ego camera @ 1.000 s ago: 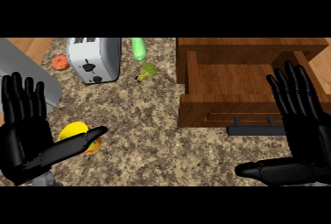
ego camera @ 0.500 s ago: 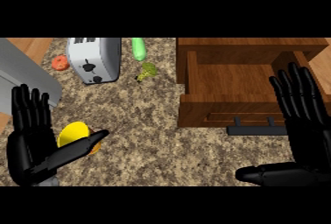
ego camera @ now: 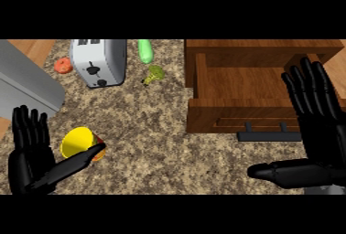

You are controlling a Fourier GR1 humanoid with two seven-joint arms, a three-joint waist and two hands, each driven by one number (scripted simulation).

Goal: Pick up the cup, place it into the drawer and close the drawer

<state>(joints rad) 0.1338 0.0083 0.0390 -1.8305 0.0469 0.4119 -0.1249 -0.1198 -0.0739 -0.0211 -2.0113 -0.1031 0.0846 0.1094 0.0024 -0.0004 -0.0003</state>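
1. The yellow cup (ego camera: 76,139) stands on the speckled counter (ego camera: 162,151) near the left edge of my view. It is well apart from the drawer (ego camera: 243,84).
2. My left hand (ego camera: 28,160) is just left of the cup. Its fingers are straight and point up, and it holds nothing. The thumb sticks out to the cup's lower side, but I cannot tell if it touches.
3. My right hand (ego camera: 323,123) is spread wide at the right edge, over the drawer's right side. It holds nothing too.
4. The wooden drawer is pulled open with bare wood inside. Its black handle (ego camera: 269,136) sticks out toward me.
5. There is a wide bare stretch of counter between the cup and the drawer's front.
6. The toaster (ego camera: 99,59), a red tomato (ego camera: 63,65) and two green vegetables (ego camera: 145,50) sit far back. A grey slab (ego camera: 24,89) fills the left edge.
7. Since a second ago, my left hand has sunk lower in the view. The cup, the drawer and my right hand look about the same.
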